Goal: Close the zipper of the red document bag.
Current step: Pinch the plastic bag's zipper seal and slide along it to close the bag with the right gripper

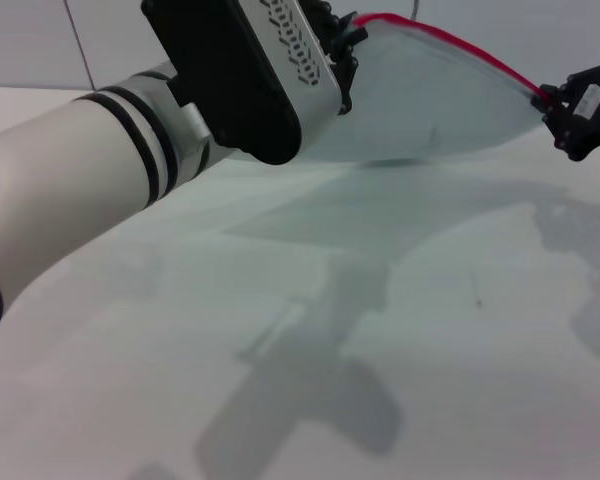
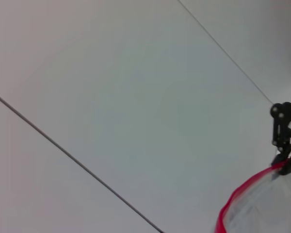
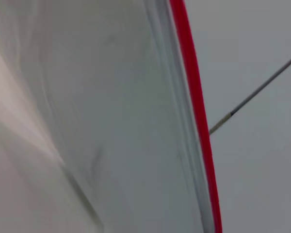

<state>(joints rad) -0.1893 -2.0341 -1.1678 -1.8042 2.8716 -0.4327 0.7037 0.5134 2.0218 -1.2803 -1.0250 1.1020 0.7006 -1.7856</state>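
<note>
aloft, red document bag (image 1: 430,100) is held by left gripper (image 1: 342,55) and right gripper (image 1: 560,105), both clamped on zipper (image 1: 450,42); closure progress cannot be told.

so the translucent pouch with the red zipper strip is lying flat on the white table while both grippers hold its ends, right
Not quite. The translucent blue-grey pouch is not lying flat: the head view shows it lifted off the white table, with its shadow beneath. The rest holds: the left gripper is at one end of the red zipper strip and the right gripper at the other.
</note>
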